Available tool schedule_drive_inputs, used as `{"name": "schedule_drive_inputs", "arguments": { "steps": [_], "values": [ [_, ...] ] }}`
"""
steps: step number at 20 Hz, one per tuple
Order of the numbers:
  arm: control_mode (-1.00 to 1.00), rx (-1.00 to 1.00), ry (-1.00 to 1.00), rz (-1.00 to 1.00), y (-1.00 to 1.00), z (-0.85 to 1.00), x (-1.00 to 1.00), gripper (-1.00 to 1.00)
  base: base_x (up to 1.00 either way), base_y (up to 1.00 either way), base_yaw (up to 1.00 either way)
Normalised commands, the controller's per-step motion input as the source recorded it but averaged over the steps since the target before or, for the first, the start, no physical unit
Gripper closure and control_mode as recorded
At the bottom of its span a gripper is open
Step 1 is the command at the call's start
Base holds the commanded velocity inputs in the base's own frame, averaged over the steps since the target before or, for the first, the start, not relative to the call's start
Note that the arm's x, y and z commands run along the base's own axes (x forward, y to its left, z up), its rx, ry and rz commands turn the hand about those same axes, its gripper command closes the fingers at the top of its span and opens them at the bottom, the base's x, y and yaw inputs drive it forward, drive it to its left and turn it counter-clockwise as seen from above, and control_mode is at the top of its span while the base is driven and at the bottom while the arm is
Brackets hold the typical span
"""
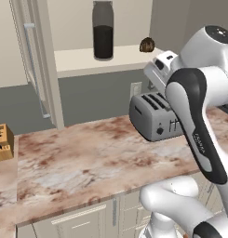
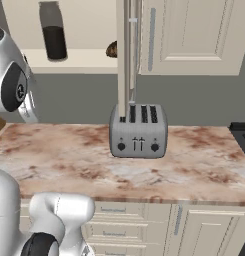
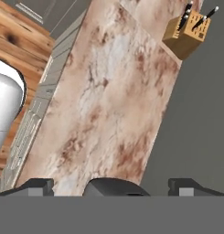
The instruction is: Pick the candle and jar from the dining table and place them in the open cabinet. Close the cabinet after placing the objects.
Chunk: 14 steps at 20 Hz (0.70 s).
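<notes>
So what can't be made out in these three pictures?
- Candle: a small dark brown thing to the right of the jar on the cabinet shelf; too small to identify.
- Same thing, right base view: cut off by the door edge.
- Toaster: right end hidden by the arm, left base view.
- Claw: empty.

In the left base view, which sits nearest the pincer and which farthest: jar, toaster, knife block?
1. toaster, on the counter just beneath the pincer.
2. jar, up on the cabinet shelf, to the left.
3. knife block, far left on the counter.
</notes>
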Motion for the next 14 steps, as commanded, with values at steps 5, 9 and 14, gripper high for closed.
{"name": "schedule_drive_inputs", "arguments": {
  "steps": [5,9,14],
  "values": [
    [-1.0,0.0,-0.06,-0.01,0.0,0.0,-0.22,-1.0,0.0,0.0,0.0],
    [1.0,0.0,-0.1,-0.03,0.0,-0.05,-0.56,-1.0,-0.2,0.0,-0.01],
    [1.0,0.0,0.0,0.0,0.0,0.0,0.0,-1.0,-0.63,0.01,-0.13]
  ]
}}
